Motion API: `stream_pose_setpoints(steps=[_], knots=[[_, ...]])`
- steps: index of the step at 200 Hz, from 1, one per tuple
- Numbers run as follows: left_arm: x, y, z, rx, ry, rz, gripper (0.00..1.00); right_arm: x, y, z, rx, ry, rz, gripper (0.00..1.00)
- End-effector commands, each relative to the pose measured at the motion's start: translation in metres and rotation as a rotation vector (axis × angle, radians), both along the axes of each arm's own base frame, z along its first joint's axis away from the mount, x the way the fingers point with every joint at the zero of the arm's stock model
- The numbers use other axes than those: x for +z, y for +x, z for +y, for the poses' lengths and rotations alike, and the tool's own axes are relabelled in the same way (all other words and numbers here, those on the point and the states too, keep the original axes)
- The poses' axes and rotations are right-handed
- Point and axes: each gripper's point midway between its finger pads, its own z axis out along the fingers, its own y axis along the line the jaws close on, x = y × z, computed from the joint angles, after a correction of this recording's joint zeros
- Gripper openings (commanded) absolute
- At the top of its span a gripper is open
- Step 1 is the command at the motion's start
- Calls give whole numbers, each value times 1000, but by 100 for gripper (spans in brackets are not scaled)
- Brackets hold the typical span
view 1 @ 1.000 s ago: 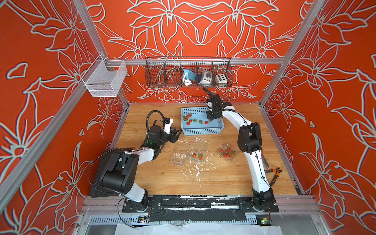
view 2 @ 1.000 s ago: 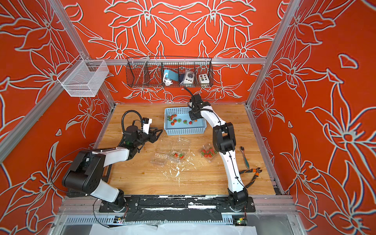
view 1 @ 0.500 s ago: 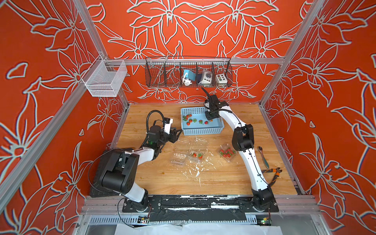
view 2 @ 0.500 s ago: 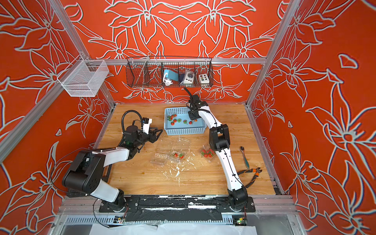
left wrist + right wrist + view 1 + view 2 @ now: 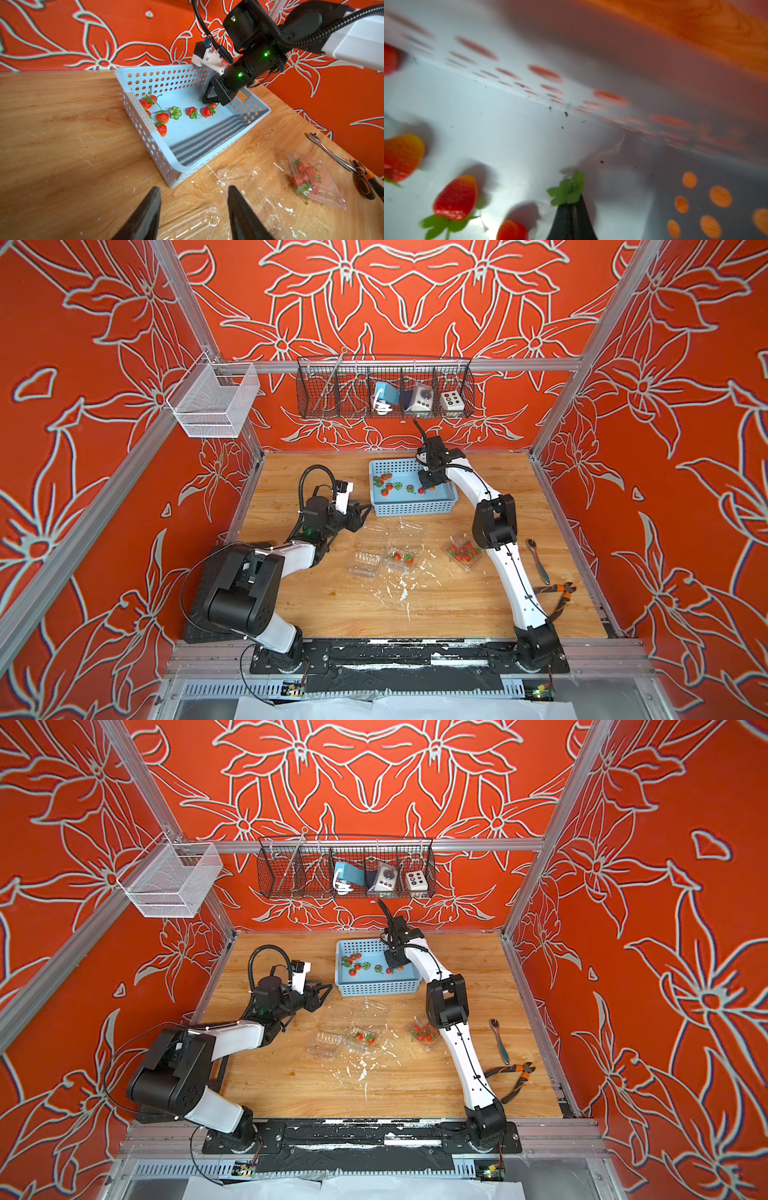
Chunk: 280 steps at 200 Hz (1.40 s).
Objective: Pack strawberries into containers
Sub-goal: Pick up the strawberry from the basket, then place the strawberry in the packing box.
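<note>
Inside the blue basket (image 5: 187,135), right gripper (image 5: 572,201) fingers (image 5: 563,222) pinch a leaf cap (image 5: 568,191); just outside, left gripper (image 5: 193,188) fingers (image 5: 145,216) are apart.

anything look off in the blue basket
Yes. A green leafy cap lies alone on the floor of the blue basket, no berry visible under it, among whole strawberries. The jaws of the right gripper are shut on green leaves; whether a berry hangs there cannot be told.

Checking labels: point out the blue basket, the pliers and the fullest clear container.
blue basket (image 5: 415,507), in a top view, front wall.
pliers (image 5: 562,590), in a top view, near the pivot.
fullest clear container (image 5: 464,552), in a top view, middle.
</note>
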Motion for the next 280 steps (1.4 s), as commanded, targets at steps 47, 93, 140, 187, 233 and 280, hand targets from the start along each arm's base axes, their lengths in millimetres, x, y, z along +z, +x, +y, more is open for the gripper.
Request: stream_pose_setpoints(steps=[47,93,140,187,233,280], knots=[[8,-1,-3,-12,7,-29,52,55,-7,17,49,122,-74,0],[8,-1,-3,-12,4,-30,52,90,-23,15,62,148,-122,0],[9,-1,-3,-13,4,-33,52,106,-51,19,86,189,-125,0],[9,-2,-3,-14,-1,-31,51,128,-120,43,171,280,-130,0],[10,-3,-2,-11,-5,-33,52,113,-206,72,274,352,-63,0],[11,-4,-1,-9,-8,-36,52,77,-260,93,347,345,45,0]])
